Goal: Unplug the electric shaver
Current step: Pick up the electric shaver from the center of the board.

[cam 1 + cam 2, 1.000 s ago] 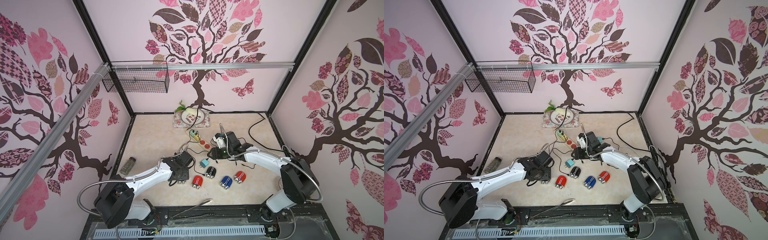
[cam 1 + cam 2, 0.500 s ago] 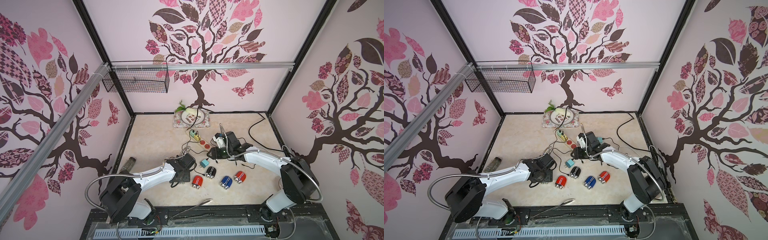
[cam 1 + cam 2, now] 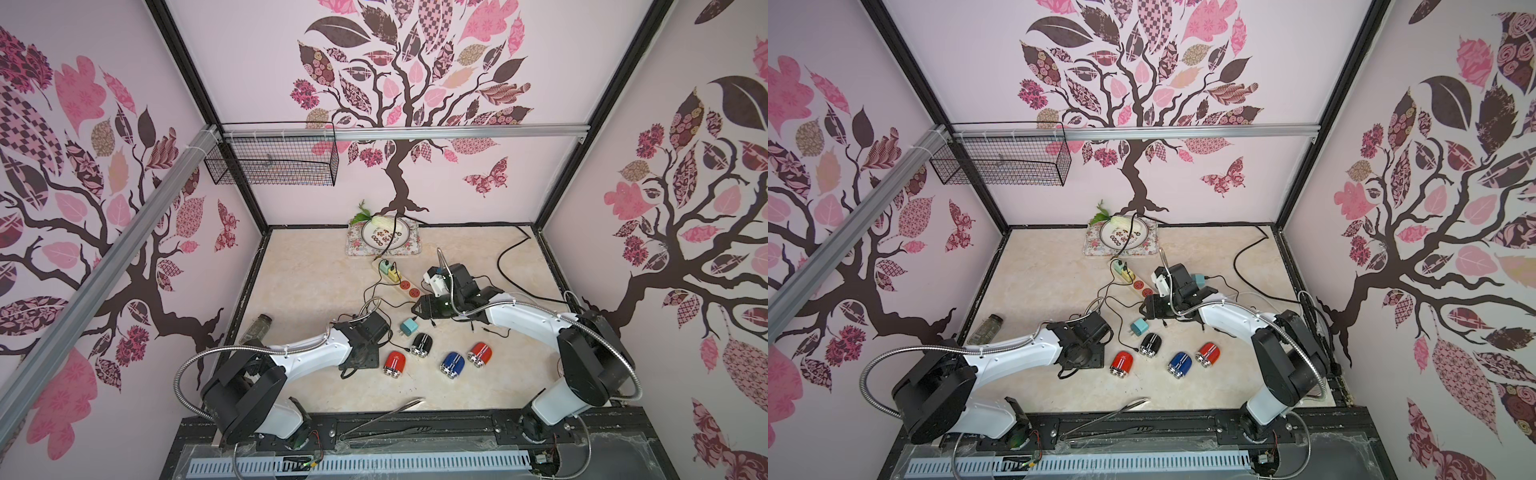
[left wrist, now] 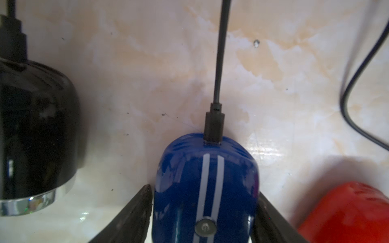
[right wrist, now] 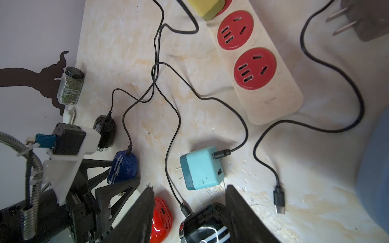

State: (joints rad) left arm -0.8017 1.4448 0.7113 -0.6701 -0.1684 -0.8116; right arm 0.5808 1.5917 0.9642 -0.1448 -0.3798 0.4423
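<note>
In the left wrist view your left tool (image 4: pixel 205 189) is closed on the blue shaver (image 4: pixel 179 199), with its cable (image 4: pixel 213 126) plugged in and the finger roots cut off by the frame. The right wrist view shows your right tool (image 5: pixel 189 189) open above the charger (image 5: pixel 202 168), holding nothing, with bare bench (image 5: pixel 315 168) near the strip (image 5: pixel 273 94). In both top views the left arm (image 3: pixel 316 357) hides that shaver, while a second blue shaver (image 3: pixel 453 365) lies in the open.

— What kind of place am I working in?
— A robot lab. I see a metal frame (image 3: pixel 399 133), sticker walls (image 3: pixel 249 62), and my left arm (image 3: pixel 307 357) and right arm (image 3: pixel 523 320) on a black rail (image 3: pixel 478 424).
</note>
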